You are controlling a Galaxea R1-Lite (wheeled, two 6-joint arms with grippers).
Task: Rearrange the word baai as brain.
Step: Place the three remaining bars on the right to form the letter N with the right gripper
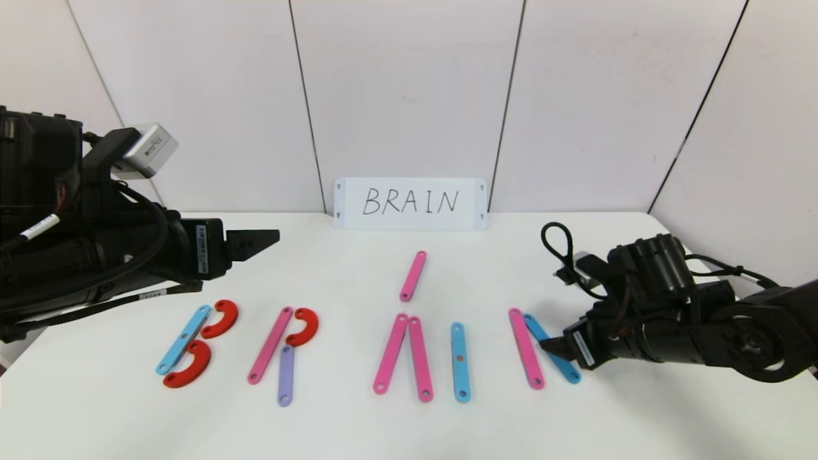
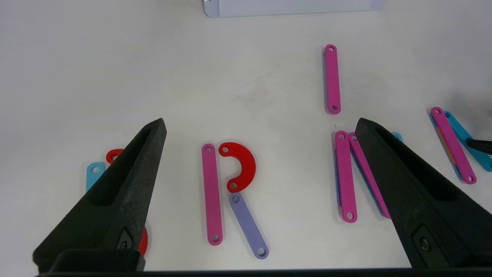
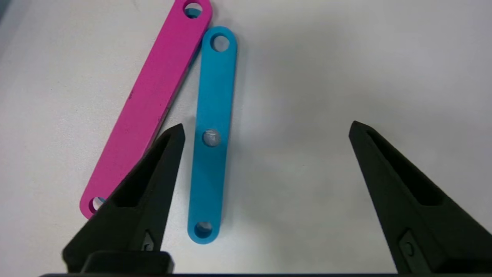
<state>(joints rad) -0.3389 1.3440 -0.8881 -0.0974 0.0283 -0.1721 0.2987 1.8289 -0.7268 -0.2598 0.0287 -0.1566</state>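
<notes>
The plastic letters lie in a row on the white table. B is a blue strip [image 1: 184, 338] with two red curves [image 1: 220, 318]. R is a pink strip [image 2: 211, 192], a red curve [image 2: 242, 165] and a purple strip [image 2: 248, 225]. Two pink strips [image 1: 391, 352] lean together as an A without a crossbar, and a blue strip [image 1: 460, 361] forms the I. Farther right lie a pink strip [image 3: 153, 100] and a slanted blue strip [image 3: 213, 115]. My right gripper [image 3: 266, 127] is open low over that blue strip, which lies flat beside one finger. My left gripper [image 2: 260, 123] hangs open above the R.
A loose pink strip [image 1: 413, 275] lies behind the A. The white card handwritten BRAIN [image 1: 410, 203] stands against the back wall. Bare table stretches right of the slanted blue strip and along the front edge.
</notes>
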